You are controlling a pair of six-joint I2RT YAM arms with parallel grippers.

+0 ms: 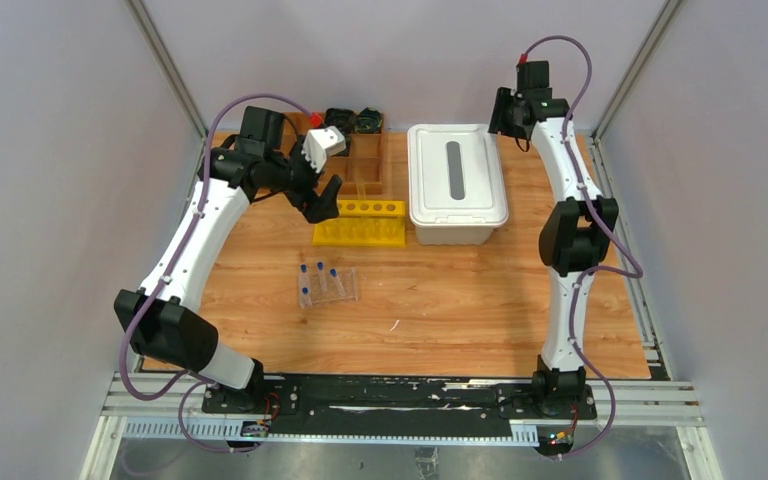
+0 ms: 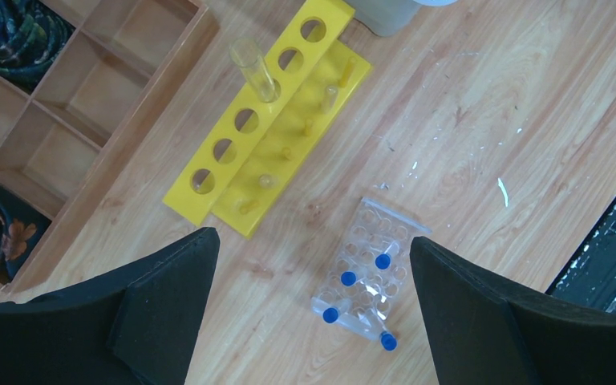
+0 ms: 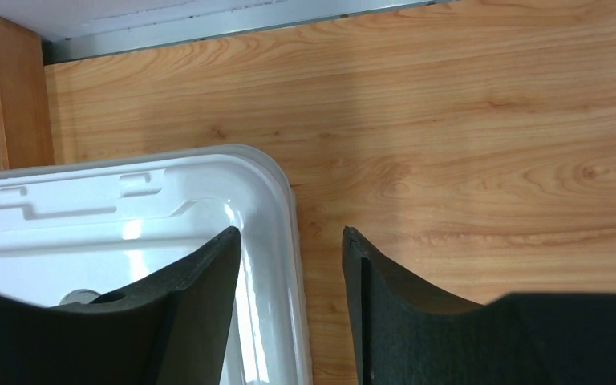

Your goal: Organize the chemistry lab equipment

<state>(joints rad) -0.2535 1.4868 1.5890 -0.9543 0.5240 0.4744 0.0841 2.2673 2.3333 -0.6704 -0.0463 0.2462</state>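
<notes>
Several small blue-capped tubes [image 2: 382,261] sit in a clear plastic rack [image 2: 373,241] on the left part of the table, and some of them lean or lie across it. The clear rack [image 1: 328,284] lies in front of a yellow tube rack [image 1: 360,222]. One thin clear glass tube [image 2: 254,69] stands in the yellow tube rack [image 2: 241,152]. My left gripper [image 1: 322,198] hovers open above both racks, and the left gripper [image 2: 313,237] holds nothing. My right gripper [image 3: 291,234] is open at the far right corner of a white lidded box [image 3: 128,200], its jaws astride the lid's rim.
A brown wooden divided tray [image 1: 365,150] with black coiled items stands at the back, left of the white box [image 1: 457,183]. In the left wrist view the tray [image 2: 88,104] lies next to the yellow rack. Grey walls enclose the table on three sides.
</notes>
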